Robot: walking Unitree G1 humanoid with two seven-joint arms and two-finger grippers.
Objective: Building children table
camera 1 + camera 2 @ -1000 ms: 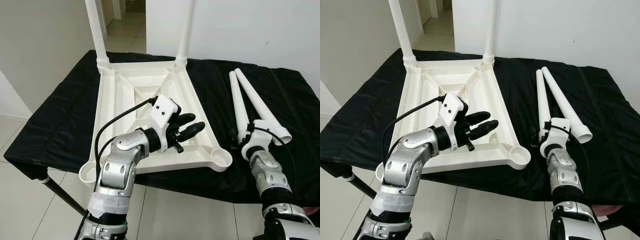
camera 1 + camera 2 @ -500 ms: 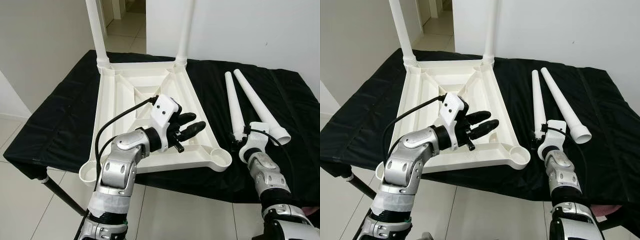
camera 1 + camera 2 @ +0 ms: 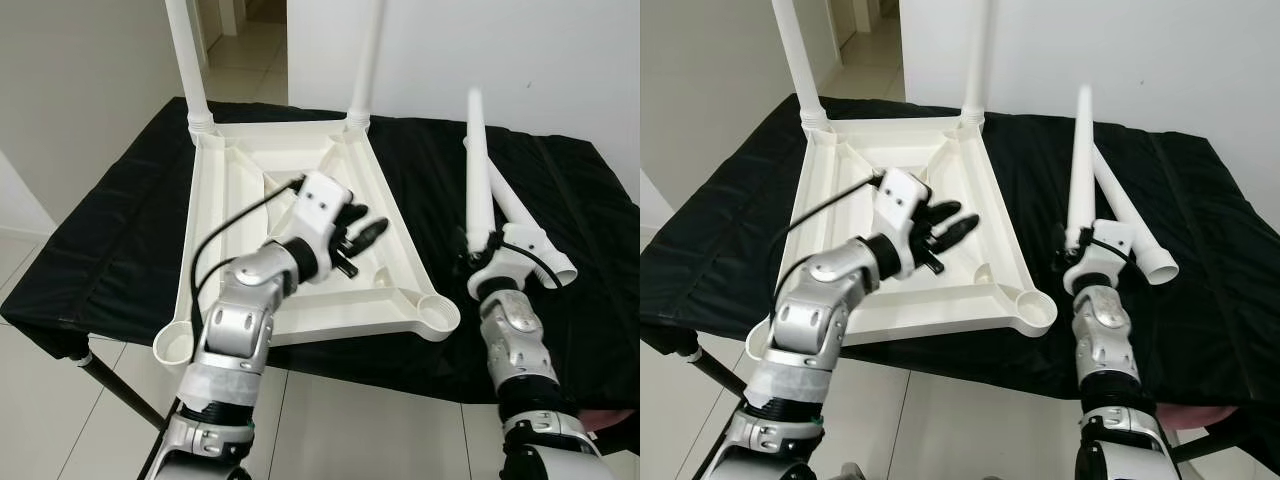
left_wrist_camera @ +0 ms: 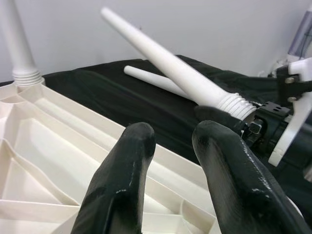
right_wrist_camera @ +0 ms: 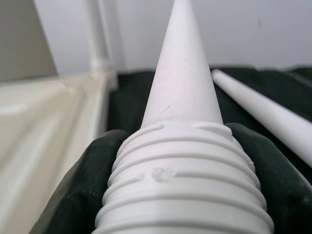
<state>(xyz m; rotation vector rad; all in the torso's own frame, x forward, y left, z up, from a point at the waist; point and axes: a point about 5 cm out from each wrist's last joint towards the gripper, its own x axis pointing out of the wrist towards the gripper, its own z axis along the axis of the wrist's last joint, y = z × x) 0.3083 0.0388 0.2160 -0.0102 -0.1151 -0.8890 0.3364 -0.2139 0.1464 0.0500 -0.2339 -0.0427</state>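
The white children's table top (image 3: 235, 170) lies upside down on a black cloth. Two white legs (image 3: 185, 60) (image 3: 365, 60) stand screwed into its far corners. The near sockets (image 3: 438, 312) (image 3: 172, 345) are empty. My right gripper (image 3: 476, 252) is shut on the threaded end of a third leg (image 3: 478, 170) and holds it at a slant, far end raised, right of the table top. In the right wrist view that leg (image 5: 183, 97) sits between both black fingers (image 5: 87, 175). The fourth leg (image 3: 522, 218) lies on the cloth behind it. My left gripper (image 3: 362, 228) hovers open over the table top's right part, holding nothing.
The black-clothed work table (image 3: 110, 250) ends close to me, with tiled floor (image 3: 60, 400) below and to the left. A white wall (image 3: 520, 60) stands behind. A doorway (image 3: 240, 30) opens at the far left.
My right gripper has raised the leg from lying flat on the cloth to a slant, far end up. My left gripper has shifted a little farther back over the table top.
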